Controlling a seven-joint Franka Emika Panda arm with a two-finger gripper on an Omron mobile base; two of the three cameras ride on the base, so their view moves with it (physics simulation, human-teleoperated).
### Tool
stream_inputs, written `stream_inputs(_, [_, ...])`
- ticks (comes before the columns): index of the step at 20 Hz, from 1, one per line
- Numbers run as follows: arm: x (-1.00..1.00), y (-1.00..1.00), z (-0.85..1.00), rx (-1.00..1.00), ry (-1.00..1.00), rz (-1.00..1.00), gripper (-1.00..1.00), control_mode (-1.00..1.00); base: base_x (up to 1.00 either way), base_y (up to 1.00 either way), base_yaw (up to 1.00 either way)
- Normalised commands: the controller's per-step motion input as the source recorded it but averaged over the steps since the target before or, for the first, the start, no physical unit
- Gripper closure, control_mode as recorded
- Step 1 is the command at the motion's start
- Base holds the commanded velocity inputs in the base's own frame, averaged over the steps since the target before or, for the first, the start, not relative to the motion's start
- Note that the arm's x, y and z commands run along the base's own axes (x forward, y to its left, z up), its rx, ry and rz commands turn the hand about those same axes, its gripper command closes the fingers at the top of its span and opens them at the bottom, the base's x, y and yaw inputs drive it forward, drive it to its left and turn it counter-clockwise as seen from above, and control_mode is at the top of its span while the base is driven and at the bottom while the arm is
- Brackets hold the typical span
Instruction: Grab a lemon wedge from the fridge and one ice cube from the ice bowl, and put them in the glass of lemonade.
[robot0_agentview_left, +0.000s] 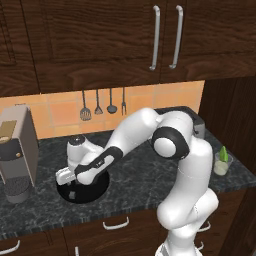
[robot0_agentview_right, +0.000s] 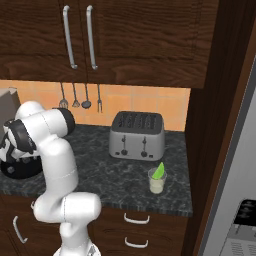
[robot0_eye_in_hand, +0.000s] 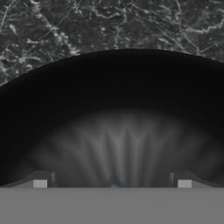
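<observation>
The black ice bowl (robot0_agentview_left: 92, 189) sits on the dark counter, left of the arm's base. My gripper (robot0_agentview_left: 70, 183) reaches down into it, and the hand view looks at the bowl's dark inside (robot0_eye_in_hand: 113, 109). There the two fingertips (robot0_eye_in_hand: 41, 182) stand far apart, open, with only a faint bluish smudge between them. Whether that is an ice cube I cannot tell. The glass of lemonade (robot0_agentview_left: 221, 167) (robot0_agentview_right: 156, 185) stands near the counter's right end, with the lemon wedge (robot0_agentview_left: 224, 153) (robot0_agentview_right: 159, 171) sticking out of its top. The grey fridge (robot0_agentview_right: 240, 165) is at the far right.
A silver toaster (robot0_agentview_right: 137, 135) stands behind the glass against the orange tile wall. A coffee machine (robot0_agentview_left: 17, 150) occupies the counter's left end, close to the bowl. Utensils (robot0_agentview_left: 102, 106) hang on the wall under dark wooden cabinets (robot0_agentview_left: 100, 40).
</observation>
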Motion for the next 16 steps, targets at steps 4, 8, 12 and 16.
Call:
stream_inputs(4, [0.0, 0.0, -0.01, -0.01, 0.0, 0.0, -1.0, -1.0, 0.0, 0.0, 0.0])
stream_inputs(8, [0.0, 0.0, -0.04, 0.0, 0.0, 0.0, -1.0, -1.0, 0.0, 0.0, 0.0])
stream_inputs(12, [-0.15, -0.01, -0.06, 0.0, 0.0, 0.0, -1.0, -1.0, 0.0, 0.0, 0.0])
stream_inputs(16, [-0.33, -0.02, -0.01, 0.0, 0.0, 0.0, -1.0, -1.0, 0.0, 0.0, 0.0])
